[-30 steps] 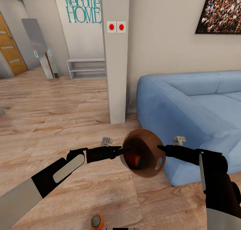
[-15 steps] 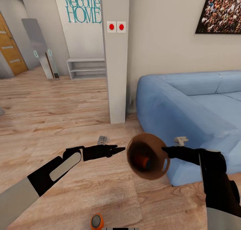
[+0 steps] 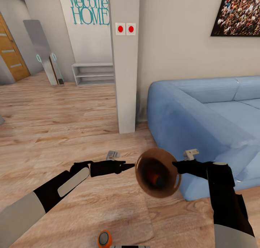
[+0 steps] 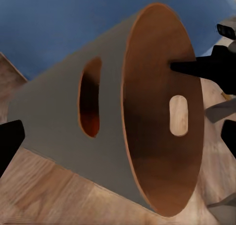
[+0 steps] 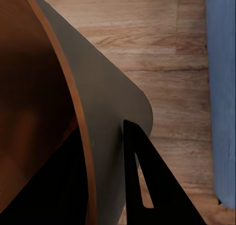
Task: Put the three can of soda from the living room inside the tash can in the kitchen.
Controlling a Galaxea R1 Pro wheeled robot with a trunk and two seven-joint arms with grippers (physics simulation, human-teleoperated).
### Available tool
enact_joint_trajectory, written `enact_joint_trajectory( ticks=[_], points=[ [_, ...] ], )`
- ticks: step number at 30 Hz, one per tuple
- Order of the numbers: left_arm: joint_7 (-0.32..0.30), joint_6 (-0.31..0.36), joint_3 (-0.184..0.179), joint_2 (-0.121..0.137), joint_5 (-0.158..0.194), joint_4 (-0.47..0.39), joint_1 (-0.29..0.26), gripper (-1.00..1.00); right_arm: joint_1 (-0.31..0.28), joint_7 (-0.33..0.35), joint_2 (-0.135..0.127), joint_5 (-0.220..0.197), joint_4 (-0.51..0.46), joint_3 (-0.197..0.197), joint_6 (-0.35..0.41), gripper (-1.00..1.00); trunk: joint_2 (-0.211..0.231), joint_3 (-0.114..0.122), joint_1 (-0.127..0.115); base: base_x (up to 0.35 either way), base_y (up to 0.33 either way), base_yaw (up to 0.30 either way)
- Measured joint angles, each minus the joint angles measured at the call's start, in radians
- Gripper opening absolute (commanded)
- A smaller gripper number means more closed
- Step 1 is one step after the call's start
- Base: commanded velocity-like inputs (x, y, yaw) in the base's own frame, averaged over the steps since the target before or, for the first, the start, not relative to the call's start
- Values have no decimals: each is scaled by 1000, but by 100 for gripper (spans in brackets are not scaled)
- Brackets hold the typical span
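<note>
The round tapered coppery-brown bin (image 3: 157, 172) has a glossy brown inside that catches soft highlights, while its outer wall (image 4: 59, 121) looks flat, matt grey-brown. The pale plank floor (image 3: 54, 118) shows wood grain with a faint sheen. The light-blue corner sofa (image 3: 209, 110) reads as soft matt cloth, though the weave is too blurred to confirm. The small bright orange cylinder with a silver top (image 3: 104, 238) has a metallic-looking lid. The black right gripper (image 3: 174, 165) fingers (image 5: 147, 185) look smooth, matt plastic.

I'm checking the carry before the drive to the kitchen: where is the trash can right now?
In the head view the trash can hangs tilted above the wood floor, gripped at its rim by the right gripper, beside the blue sofa.
</note>
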Motion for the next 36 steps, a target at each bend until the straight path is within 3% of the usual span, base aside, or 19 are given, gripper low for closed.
enact_joint_trajectory(
  ticks=[5,12,20,25,29,33,36],
  points=[
    [-2,1,0,0,-6,18,0,100,0,2,11,59,0,0,-19,-100,0,0,0,0,0,0],
    [0,2,0,0,-17,26,0,100,0,3,18,103,-1,3,-13,-100,0,0,0,0,0,0],
    [-1,0,0,5,-21,32,0,100,5,12,51,157,1,-20,-13,-100,0,0,0,0,0,0],
    [-2,6,0,5,-23,33,0,100,5,9,60,219,-1,-23,-45,-100,0,0,0,0,0,0],
    [-3,9,0,6,-27,36,0,100,5,11,80,233,-4,-24,-36,-100,0,0,0,0,0,0],
    [-3,9,0,6,-28,36,0,100,5,11,83,245,-5,-25,-26,-100,0,0,0,0,0,0],
    [-4,9,0,12,-30,29,0,100,6,6,97,285,-18,-33,-51,-100,0,0,0,0,0,0]
  ],
)
